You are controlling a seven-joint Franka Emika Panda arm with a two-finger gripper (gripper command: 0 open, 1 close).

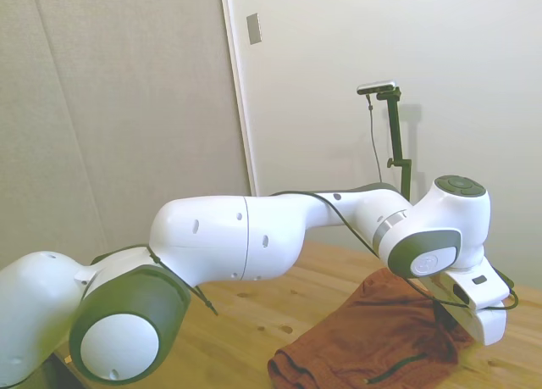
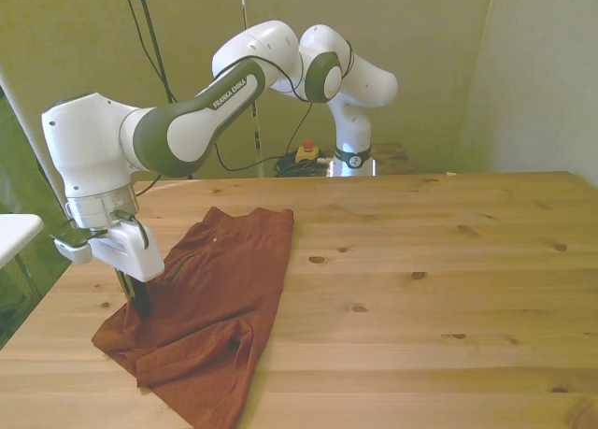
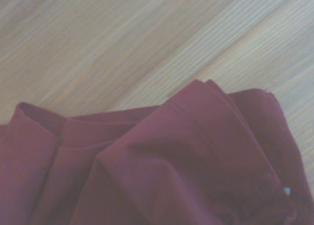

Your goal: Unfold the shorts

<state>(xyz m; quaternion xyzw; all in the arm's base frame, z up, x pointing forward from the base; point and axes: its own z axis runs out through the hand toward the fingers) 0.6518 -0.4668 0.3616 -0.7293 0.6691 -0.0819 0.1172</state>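
The rust-brown shorts [image 2: 224, 303] lie folded lengthwise on the wooden table [image 2: 420, 261], toward the front view's left. A dark zipper pocket [image 2: 182, 261] shows near their left edge. My gripper [image 2: 140, 303] stands upright over that edge with its dark fingers shut on a raised bunch of the fabric. In the side view the shorts [image 1: 381, 338] spread out beneath the white hand [image 1: 484, 317], which hides the fingertips. The wrist view shows bunched folds of the shorts [image 3: 171, 166] close up, with a small pale tag [image 3: 287, 190] and bare wood beyond.
The table's edge at the front view's left runs close beside the gripper, and a white surface [image 2: 14, 231] sits just past it. Bare wood stretches across the front view's right. A red stop button [image 2: 306, 150] and cables lie behind the far edge.
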